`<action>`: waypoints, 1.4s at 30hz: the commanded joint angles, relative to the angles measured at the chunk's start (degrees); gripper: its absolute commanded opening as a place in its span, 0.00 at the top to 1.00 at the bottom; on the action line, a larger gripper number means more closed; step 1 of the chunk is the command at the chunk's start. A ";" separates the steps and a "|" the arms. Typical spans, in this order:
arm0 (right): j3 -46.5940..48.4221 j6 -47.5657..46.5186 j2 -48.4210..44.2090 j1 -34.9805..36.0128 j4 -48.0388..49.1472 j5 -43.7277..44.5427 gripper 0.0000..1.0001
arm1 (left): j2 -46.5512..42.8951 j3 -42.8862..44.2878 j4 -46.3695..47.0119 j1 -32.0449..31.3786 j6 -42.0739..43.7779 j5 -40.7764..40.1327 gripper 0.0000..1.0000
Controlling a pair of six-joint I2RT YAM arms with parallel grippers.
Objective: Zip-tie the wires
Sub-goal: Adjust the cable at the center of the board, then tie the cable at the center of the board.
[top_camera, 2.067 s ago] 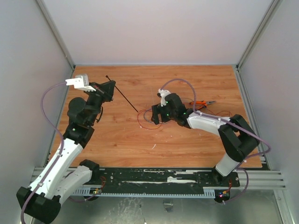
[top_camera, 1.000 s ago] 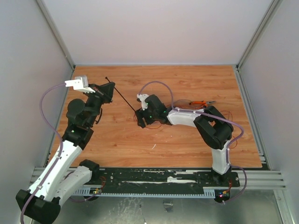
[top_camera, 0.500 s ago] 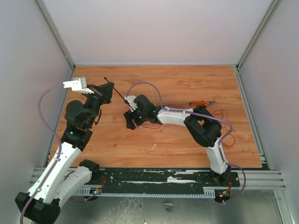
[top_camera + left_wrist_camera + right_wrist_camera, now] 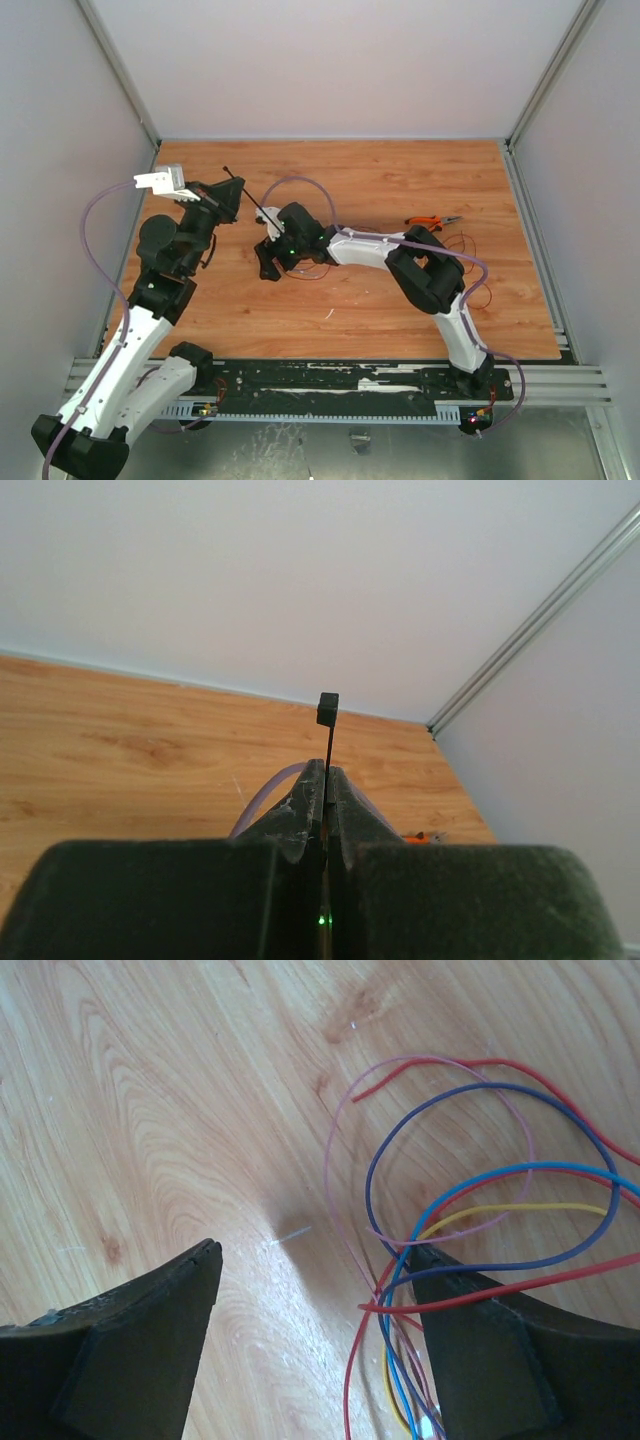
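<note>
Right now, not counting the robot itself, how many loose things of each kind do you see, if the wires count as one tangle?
zip tie: 1
pliers: 1
wire tangle: 1
Total: 3

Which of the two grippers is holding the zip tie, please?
The left gripper, shut on the zip tie; the right gripper is open beside the wires.
</note>
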 commanded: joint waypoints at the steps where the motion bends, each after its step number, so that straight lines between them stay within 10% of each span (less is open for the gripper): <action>1: -1.72 0.92 -4.83 -3.34 -1.47 -0.14 0.20 | 0.24 3.12 -0.98 0.52 0.15 1.92 1.00; 6: -3.88 -5.18 -11.54 -5.95 -6.09 -6.50 0.01 | 1.59 3.45 0.65 0.59 -0.07 2.55 1.00; 17: -15.19 -8.71 -30.78 -12.62 -12.53 5.05 0.01 | 12.73 11.22 3.58 1.75 2.56 5.09 1.00; 29: -42.88 -0.78 -70.50 -30.50 -11.78 14.95 0.01 | 41.44 25.24 16.70 2.85 7.40 18.66 1.00; 42: -40.20 1.41 -78.39 -35.57 -17.34 20.08 0.01 | 71.45 47.23 19.47 2.80 11.86 30.33 1.00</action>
